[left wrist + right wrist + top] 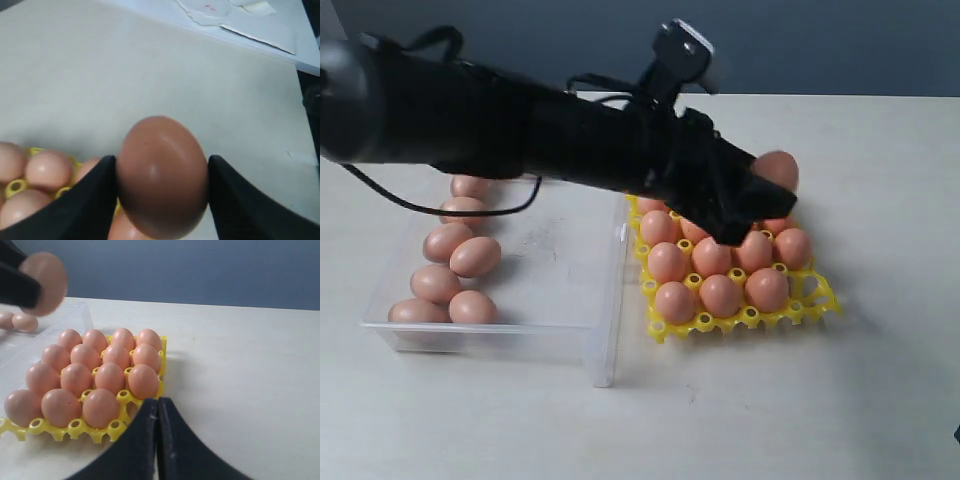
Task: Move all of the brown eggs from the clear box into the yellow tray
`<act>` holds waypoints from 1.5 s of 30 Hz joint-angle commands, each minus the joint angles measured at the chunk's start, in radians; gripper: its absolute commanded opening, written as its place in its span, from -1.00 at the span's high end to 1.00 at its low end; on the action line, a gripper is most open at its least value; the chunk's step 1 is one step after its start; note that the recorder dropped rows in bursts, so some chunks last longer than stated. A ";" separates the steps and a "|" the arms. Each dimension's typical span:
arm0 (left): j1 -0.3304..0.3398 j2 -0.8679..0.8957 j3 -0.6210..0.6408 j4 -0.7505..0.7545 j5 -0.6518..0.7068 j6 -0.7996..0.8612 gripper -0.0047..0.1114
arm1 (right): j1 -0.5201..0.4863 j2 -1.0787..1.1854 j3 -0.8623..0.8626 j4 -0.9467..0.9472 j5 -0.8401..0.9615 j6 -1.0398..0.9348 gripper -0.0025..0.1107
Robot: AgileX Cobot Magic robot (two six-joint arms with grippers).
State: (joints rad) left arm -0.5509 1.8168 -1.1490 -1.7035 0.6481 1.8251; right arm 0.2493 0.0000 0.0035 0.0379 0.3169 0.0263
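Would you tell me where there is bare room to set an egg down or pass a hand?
Free: one cup at the yellow tray's front right corner in the exterior view; the clear box's right half, beside the tray; the table right of the tray. Crowded: every other cup holds brown eggs, and more line the box's left wall.

This looks like a robot test room. A black robot arm point(520, 125) reaches over a plain pale counter point(880, 200), with a bare blue-grey wall point(820, 40) behind.

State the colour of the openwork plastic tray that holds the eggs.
Bright yellow: the yellow plastic egg tray shows clearest in the right wrist view.
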 commanded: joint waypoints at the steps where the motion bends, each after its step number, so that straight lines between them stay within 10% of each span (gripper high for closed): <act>1: -0.080 0.105 -0.057 -0.041 0.042 0.063 0.91 | 0.001 0.000 -0.003 -0.002 -0.012 0.000 0.93; 13: -0.139 0.377 -0.281 -0.041 -0.016 0.145 0.66 | 0.001 0.000 -0.003 -0.002 -0.012 0.000 0.93; 45: -0.139 0.376 -0.293 0.018 -0.012 0.145 -0.14 | 0.001 0.000 -0.003 -0.002 -0.012 0.000 0.93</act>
State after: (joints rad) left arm -0.6865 2.2011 -1.4333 -1.6740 0.5978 1.9674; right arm 0.2493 0.0000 0.0035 0.0379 0.3169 0.0263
